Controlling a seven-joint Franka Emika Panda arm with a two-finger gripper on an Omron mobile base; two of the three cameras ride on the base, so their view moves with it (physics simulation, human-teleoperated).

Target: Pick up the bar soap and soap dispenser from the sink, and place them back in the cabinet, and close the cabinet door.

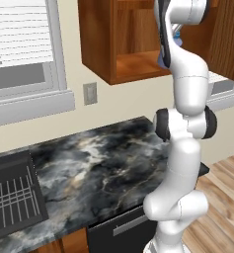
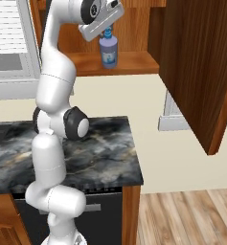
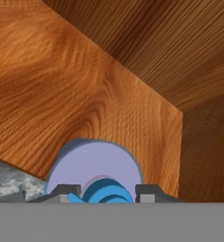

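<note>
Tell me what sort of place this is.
A kitchen, rendered rather than real. A marble counter runs under a wooden wall cabinet, with a black sink at one end. The gripper holds a soap dispenser at the cabinet shelf.
</note>
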